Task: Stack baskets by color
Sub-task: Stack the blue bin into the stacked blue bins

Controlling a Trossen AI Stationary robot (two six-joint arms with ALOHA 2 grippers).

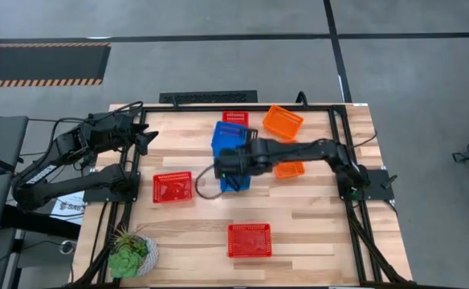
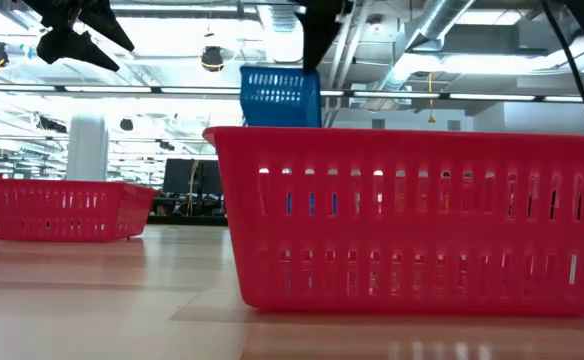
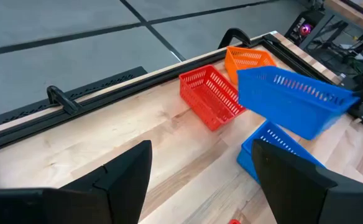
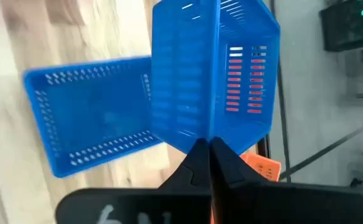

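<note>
baskets are mostly unsorted as far as i can judge. my right gripper is clamped tight on the rim of one blue basket, holding it tilted in the air above a second blue basket that lies on the table near the middle. whether a third blue one sits under these i cannot tell. three red baskets lie apart: one at the far edge, one left of centre, one near the front. an orange basket sits at the far right, another shows partly under my right arm. no red or orange stack is started, so only the blue pile is under way. my left gripper waits with fingers spread, raised over the table's left side.
</note>
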